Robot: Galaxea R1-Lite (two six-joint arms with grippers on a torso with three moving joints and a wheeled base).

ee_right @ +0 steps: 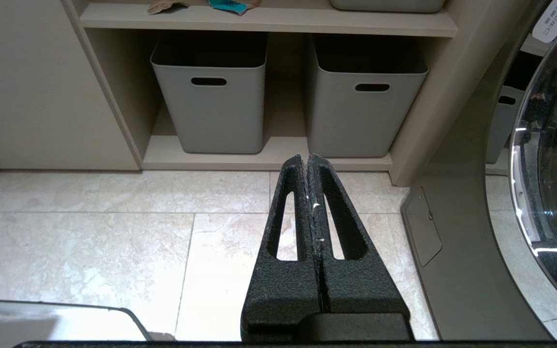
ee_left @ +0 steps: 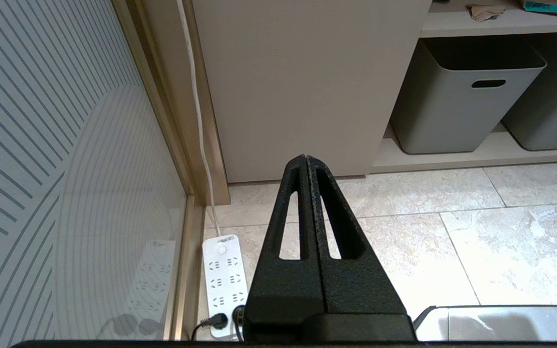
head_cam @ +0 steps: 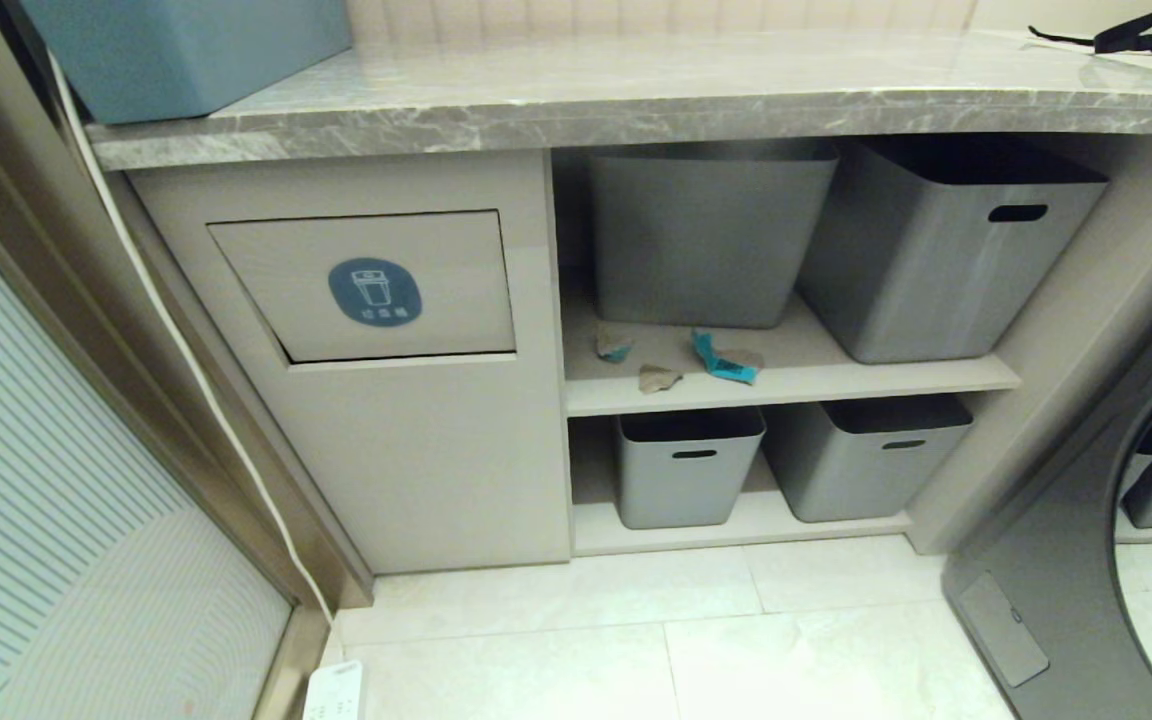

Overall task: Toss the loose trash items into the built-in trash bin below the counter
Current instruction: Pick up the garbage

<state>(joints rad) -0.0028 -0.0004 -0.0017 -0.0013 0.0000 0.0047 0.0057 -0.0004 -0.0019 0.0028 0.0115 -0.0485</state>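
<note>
Three torn scraps of brown cardboard lie on the upper shelf (head_cam: 886, 378) under the counter (head_cam: 636, 105): one with a teal patch (head_cam: 614, 345), a plain brown one (head_cam: 657, 378), and a larger teal one (head_cam: 726, 360). The built-in trash bin (head_cam: 376, 288) is the beige flap with a round blue sticker, left of the shelves, and its flap is closed. My left gripper (ee_left: 305, 158) is shut and empty, low over the floor tiles before the cabinet front. My right gripper (ee_right: 306, 158) is also shut and empty, low before the bottom shelf. Neither arm shows in the head view.
Grey storage tubs stand on both shelves (head_cam: 711, 235) (head_cam: 946, 250) (head_cam: 691, 465) (head_cam: 861, 455). A washing machine (head_cam: 1136, 530) is at the right. A white power strip (ee_left: 224, 282) lies on the floor by a glass door (head_cam: 56, 480) at the left, its cord running up the door frame. A blue box (head_cam: 186, 50) sits on the counter.
</note>
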